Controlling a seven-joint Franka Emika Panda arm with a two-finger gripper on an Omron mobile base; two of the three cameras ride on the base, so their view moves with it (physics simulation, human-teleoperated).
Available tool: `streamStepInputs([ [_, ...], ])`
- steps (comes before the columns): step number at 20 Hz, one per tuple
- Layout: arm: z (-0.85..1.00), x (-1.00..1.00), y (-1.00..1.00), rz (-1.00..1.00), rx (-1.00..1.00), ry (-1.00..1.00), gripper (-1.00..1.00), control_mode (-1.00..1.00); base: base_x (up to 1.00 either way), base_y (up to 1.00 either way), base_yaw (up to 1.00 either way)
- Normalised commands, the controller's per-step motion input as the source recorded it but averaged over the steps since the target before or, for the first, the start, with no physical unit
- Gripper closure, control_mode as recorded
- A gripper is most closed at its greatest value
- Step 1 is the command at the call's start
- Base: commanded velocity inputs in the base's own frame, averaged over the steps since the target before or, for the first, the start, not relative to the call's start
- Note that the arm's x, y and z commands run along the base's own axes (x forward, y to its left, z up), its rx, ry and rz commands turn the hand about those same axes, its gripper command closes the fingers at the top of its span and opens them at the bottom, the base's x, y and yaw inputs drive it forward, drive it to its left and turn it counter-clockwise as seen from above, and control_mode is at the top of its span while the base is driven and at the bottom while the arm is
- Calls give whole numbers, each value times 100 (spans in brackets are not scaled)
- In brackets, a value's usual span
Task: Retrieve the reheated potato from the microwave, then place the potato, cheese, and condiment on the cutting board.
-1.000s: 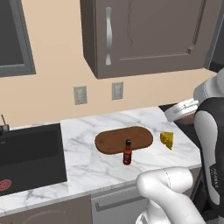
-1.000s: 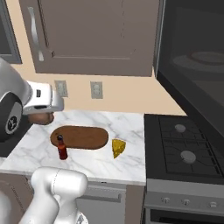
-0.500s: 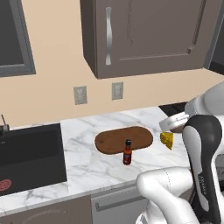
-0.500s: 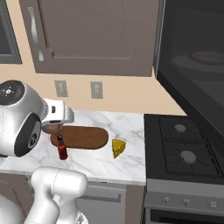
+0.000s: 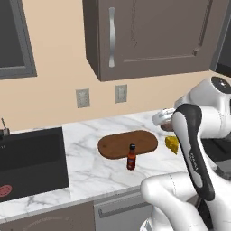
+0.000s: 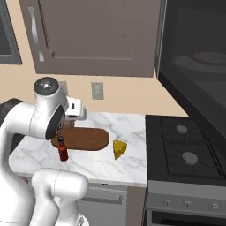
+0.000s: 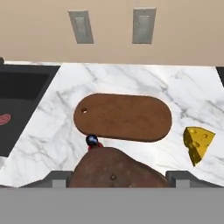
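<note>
Hand view: potato (image 7: 114, 168) in pincer (image 7: 114, 178) hides most of condiment (image 7: 92, 141)

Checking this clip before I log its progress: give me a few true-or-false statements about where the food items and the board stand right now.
1. The cutting board is bare. True.
2. The cheese lies on the board. False: it sits on the marble counter beside the board's end, apart from it.
3. The condiment stands upright on the counter in front of the board. True.
4. The potato rests on the counter. False: it sits between the jaws of the gripper, up above the counter.
5. The cheese is left of the sink. False: sink and cheese are at opposite ends of the board.
</note>
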Motion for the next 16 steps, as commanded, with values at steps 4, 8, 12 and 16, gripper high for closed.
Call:
streamStepInputs([
  [4,-41,85,8,0,5,21,100,-100,0,0,0],
  [8,-53,80,16,0,1,16,100,-100,0,0,0],
  [12,-46,66,16,0,0,8,100,-100,0,0,0],
  [16,-42,42,11,0,0,1,100,-100,0,0,0],
])
